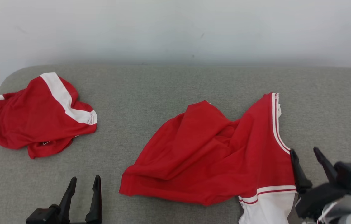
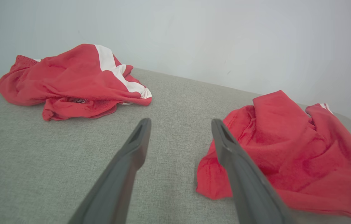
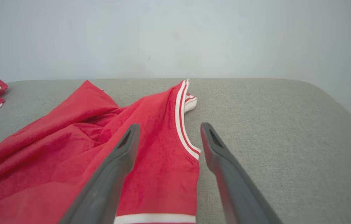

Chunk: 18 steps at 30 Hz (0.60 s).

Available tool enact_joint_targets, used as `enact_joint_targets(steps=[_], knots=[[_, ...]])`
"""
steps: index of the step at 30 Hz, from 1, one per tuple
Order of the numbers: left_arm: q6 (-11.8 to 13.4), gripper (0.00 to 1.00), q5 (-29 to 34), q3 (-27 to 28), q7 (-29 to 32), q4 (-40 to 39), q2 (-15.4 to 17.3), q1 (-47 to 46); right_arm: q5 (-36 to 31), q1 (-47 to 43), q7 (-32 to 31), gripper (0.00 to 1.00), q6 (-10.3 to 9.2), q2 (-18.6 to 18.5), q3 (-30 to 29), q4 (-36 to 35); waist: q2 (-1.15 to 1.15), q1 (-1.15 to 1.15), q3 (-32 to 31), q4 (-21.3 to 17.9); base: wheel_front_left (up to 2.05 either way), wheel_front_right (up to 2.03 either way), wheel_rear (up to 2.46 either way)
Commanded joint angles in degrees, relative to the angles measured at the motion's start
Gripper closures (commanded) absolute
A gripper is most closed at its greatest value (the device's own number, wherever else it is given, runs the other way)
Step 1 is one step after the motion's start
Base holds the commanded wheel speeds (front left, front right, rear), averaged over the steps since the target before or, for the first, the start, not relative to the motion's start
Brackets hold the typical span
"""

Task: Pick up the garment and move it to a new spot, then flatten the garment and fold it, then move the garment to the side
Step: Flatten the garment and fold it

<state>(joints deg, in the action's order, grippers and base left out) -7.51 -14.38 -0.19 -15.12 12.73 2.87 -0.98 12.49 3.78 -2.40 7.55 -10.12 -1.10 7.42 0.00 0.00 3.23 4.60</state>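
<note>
Red garment (image 1: 212, 149) is lying bunched up near the counter's (image 1: 163, 81) front right. The left gripper (image 1: 85, 179) and the right gripper (image 1: 305, 152) both have their fingers spread wide and empty, and the right one sits by the striped edge. For flattening I'd pinch that striped edge and the opposite hem, staying low, then pull apart slowly so the middle folds drop out.
</note>
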Motion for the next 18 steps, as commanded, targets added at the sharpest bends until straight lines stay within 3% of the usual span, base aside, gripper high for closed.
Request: enact_joint_targets(steps=[1, 9, 18], knots=[[0.1, 0.00, -0.1, 0.0, 0.0, -0.1, 0.0, -0.8, -0.5, 2.1, 0.2, 0.00, -0.13, -0.7, 0.1, 1.5, 0.00, 0.00, 0.8, 1.0, 0.00, 0.00, 0.00], [0.1, 0.00, -0.8, -0.7, 0.0, -0.1, 0.0, -2.1, -1.6, 12.0, -0.4, 0.00, -0.13, -2.9, -0.6, 16.0, 0.00, 0.00, 3.4, 4.5, 0.00, 0.00, 0.00], [0.1, 0.00, -1.2, -0.5, 0.0, -0.2, 0.0, -2.5, -4.2, 16.5, 2.2, 0.00, -0.13, -3.5, -2.7, 30.3, 0.00, 0.00, 4.6, 5.4, 0.00, 0.00, 0.00]])
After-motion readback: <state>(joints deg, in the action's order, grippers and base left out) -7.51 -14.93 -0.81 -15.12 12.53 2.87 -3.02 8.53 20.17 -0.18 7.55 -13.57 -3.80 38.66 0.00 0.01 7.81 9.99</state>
